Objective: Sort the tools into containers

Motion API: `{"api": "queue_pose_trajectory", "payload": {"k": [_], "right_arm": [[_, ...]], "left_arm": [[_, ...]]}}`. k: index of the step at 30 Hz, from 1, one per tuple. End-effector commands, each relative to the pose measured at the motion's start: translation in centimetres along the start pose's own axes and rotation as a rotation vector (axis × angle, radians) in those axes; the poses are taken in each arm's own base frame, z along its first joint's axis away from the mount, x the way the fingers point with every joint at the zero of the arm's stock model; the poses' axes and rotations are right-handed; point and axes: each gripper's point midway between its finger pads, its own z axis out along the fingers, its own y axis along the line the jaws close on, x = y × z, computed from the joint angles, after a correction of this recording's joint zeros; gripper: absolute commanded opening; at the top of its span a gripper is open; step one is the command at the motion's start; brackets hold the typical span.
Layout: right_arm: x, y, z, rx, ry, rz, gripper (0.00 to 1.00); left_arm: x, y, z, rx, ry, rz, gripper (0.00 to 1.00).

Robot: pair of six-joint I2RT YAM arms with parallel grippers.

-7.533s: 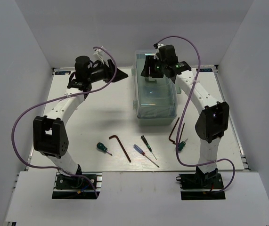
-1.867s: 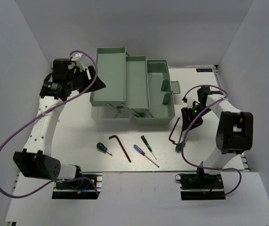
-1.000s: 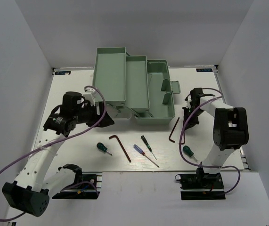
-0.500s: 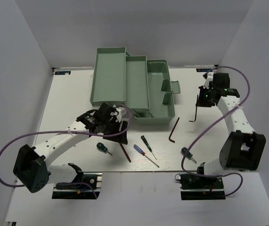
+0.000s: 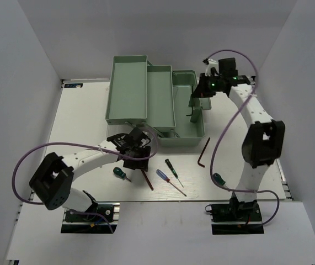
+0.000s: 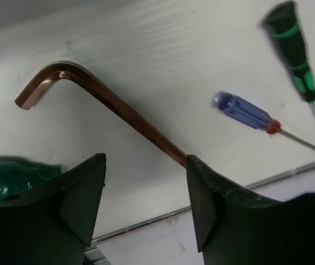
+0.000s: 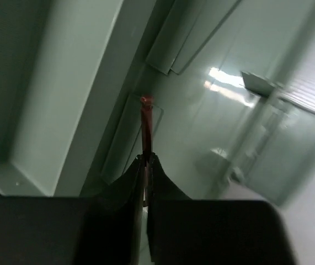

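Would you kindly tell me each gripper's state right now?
Left gripper: open above the tabletop hex key.
Right gripper: shut on the second hex key.

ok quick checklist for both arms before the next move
1. left gripper open: ok, the jaws stand apart.
2. table hex key centred between its fingers: not ok, the shaft runs off behind the right finger.
3. green screwdriver clear of the left finger: cannot tell, it lies right beside it.
4. right gripper shut on the held hex key: ok.
5. held hex key over the toolbox base: ok, it hangs above the open compartment.
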Motion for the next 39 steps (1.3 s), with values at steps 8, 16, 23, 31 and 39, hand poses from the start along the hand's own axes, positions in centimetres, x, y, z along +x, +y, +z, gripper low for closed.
{"api": "queue_pose_trajectory", "payload": {"k": [8,16,23,31,39], "right_arm": [[0.3,2.8,3.9,-0.069,0.048,-0.021,0.63],[2.2,1.8,0.7,-0.067,0.039,0.045,0.64],[2.5,2.5,-0.9,-0.087,0.026,0.08,0.64],[4.0,1.9,-2.3,-0.086,0.043,0.081,0.7],[8.1,-0.9,-5.7,0.028,0.072,0.018,0.46]], "left_arm": [[-0.3,0.8,3.1,-0.175,-0.006,-0.07,0.57],[1.9,1.1,5.0,-0.29,0.043,-0.086,0.43],[5.0,1.0,5.9,-0.287,0.094,-0.092,0.31],[6.1,-1.4,4.3,-0.224,0.073,-0.047,0.0],[0.7,-8.1,-4.5,0.026,-0.163,0.101,0.0]]}}
